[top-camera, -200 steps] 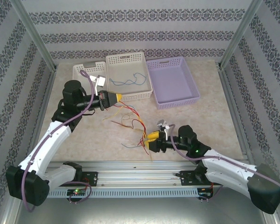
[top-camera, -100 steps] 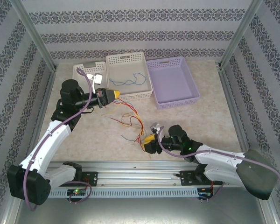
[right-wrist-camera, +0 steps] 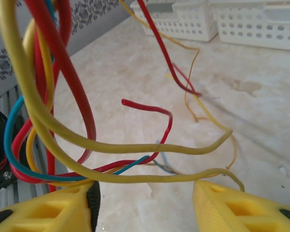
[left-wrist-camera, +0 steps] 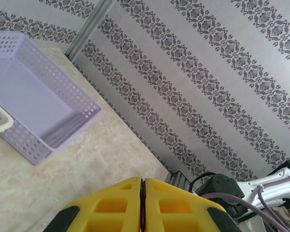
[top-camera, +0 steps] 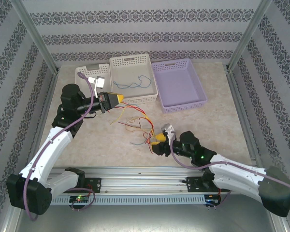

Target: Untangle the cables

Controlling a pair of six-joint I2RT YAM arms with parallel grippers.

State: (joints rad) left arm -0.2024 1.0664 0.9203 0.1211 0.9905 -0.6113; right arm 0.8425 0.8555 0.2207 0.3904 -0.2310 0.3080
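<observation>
Left hand [top-camera: 119,98]: it sits at about 10 o'clock on the worktop [top-camera: 212,121]. Its yellow fingers are pressed flat together, and a thin red strand shows in the seam in the wrist view, so it is clamped on one end of the cables. Over the last second it has drawn back a little toward 10 o'clock.

Cables [top-camera: 137,121]: the red, yellow and orange strands run from the left hand's tip down toward 5 o'clock, ending in a knot of loops just beside the right hand. One loose strand lies on the worktop at 7 o'clock of that knot. A separate blue cable [top-camera: 134,83] lies in the white basket [top-camera: 130,59] at 12 o'clock (already sorted, by the look of it).

Right hand [top-camera: 158,141]: it is at 6 o'clock, low, with its fingers standing well apart. Yellow strands drape across the gap and nothing is pinched. Whether a strand rests on a finger, I cannot tell.

Change: the right hand has dipped toward the near edge and come back up under the knot. The span between the hands looks more bowed than a second ago.

Meaning: my judgement is that one end is anchored and the tangle is lined up for a second pinch. The knot itself is not yet loosened.
</observation>
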